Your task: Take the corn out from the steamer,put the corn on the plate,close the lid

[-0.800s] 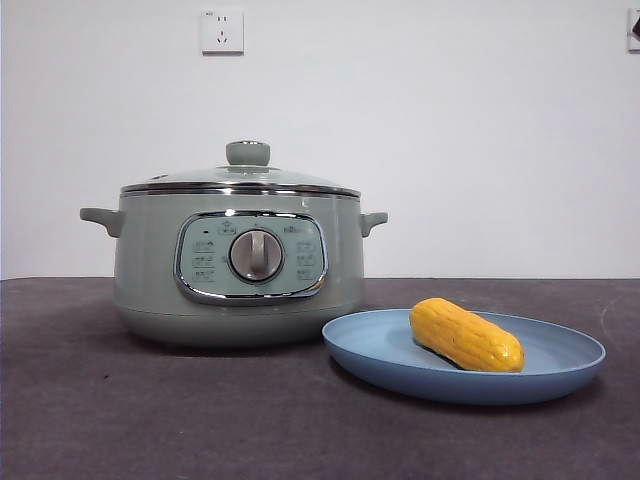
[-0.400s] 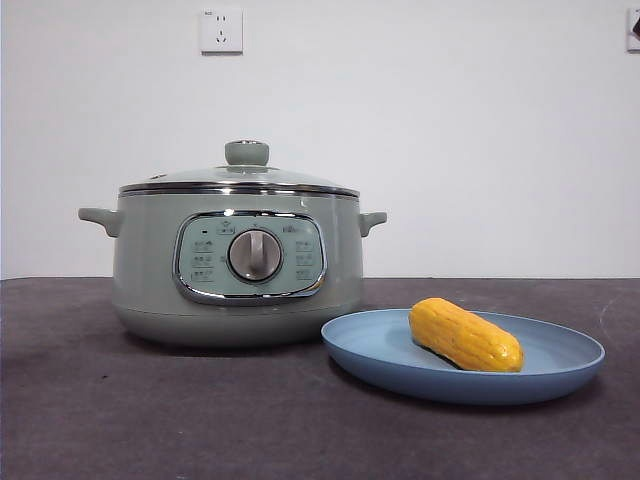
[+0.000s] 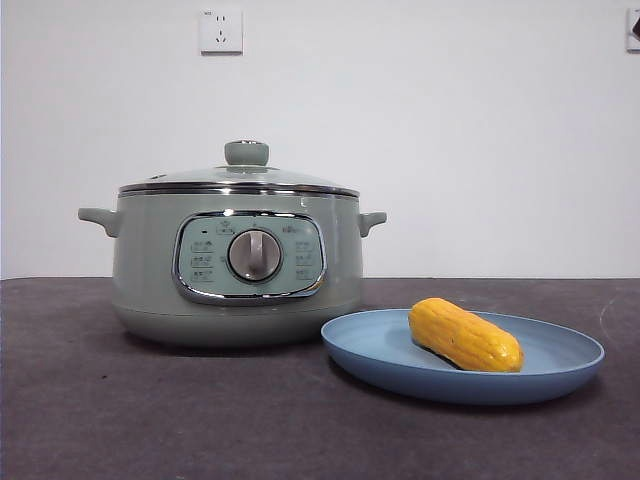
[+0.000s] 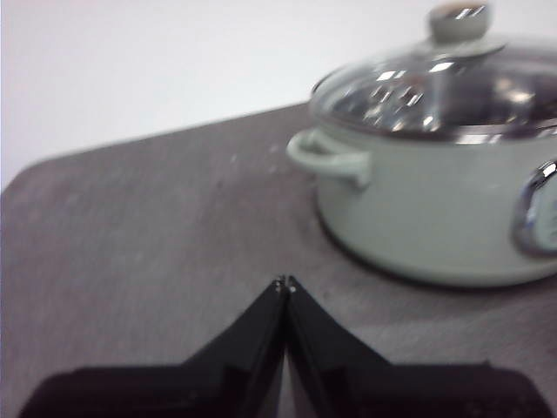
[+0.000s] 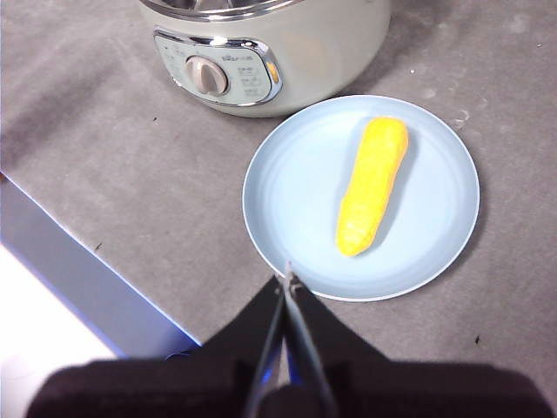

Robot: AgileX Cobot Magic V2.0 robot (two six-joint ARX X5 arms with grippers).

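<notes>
Dark grey table (image 3: 150, 420), white wall (image 3: 450, 130), wall socket (image 3: 221, 30).

The steamer (image 4: 435, 209) is cut off at the edge of the left wrist view and blurred; its control panel (image 4: 541, 213) shows only as a sliver. Through the lid (image 4: 444, 87), reflections hide the inside. Panel labels (image 3: 203, 260) are too small to read.

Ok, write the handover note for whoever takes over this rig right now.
Left gripper: shut, empty, hanging over the table beside the steamer.
Right gripper: shut, empty, above the near rim of the plate.
Corn lies on the plate, beside the steamer.
Lid sits on the steamer.
Done: corn out and plated, lid closed.
Left: nothing apparent.
</notes>
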